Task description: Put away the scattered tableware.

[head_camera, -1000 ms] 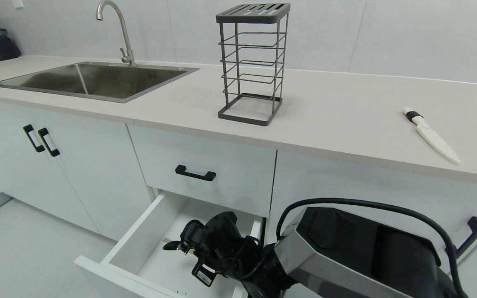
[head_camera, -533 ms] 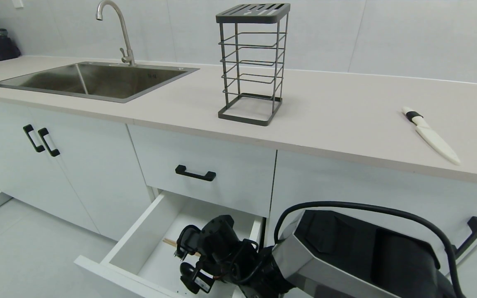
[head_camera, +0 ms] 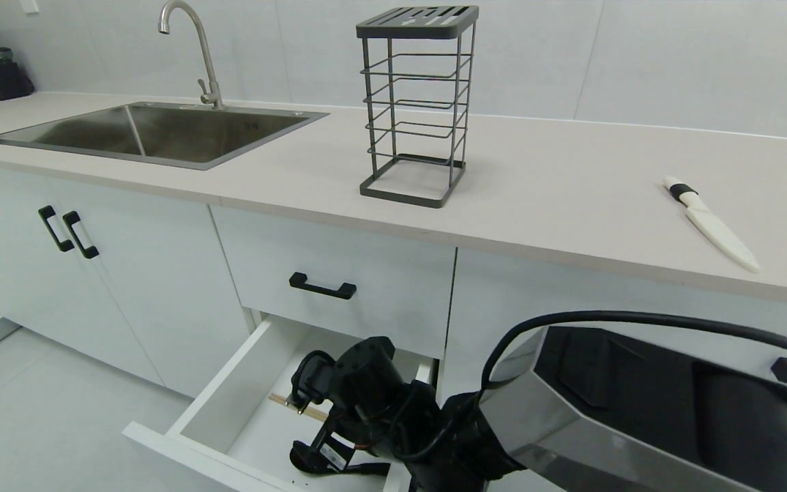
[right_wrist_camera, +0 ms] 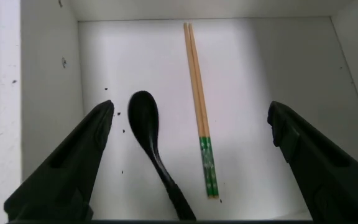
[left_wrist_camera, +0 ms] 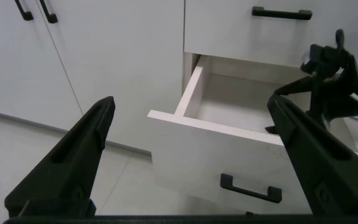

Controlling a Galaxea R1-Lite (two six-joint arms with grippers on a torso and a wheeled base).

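Closer, the right wrist view adds a black spoon beside chopsticks, right gripper spread.

Right gripper, jaws wide apart, over white drawer; inside, a black spoon lies just beside a pair of chopsticks, at their 8 o'clock, not touching, both running roughly 12 to 6.

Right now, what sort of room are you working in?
A kitchen, most likely: a steel sink with a tap set in a long counter, and below it an open drawer holding chopsticks and a spoon.
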